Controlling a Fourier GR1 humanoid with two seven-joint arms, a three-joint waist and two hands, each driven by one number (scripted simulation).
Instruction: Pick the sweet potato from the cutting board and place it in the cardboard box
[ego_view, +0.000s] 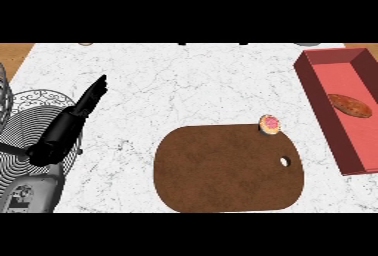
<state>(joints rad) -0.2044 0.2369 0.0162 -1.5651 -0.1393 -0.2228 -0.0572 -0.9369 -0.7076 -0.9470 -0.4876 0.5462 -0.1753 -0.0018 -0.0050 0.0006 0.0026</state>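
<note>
Sweet potato (349, 105) already lying inside the red cardboard box (322, 95), at the counter's right edge, near the box's middle. Brown cutting board (221, 170) bare on top, close to the counter's front edge. Small pink-topped donut (270, 124) leaning at the board's far right corner, just beside its hole.

Left hand (90, 97) up over the counter's left side, fingers straight and together, holding nothing. Right hand out of sight, so no telling about its fingers.

Looks like the job is done. To end well: keep the left hand still and away from the donut. Pull the right arm back slow and high over the box wall, no bumping the box.
</note>
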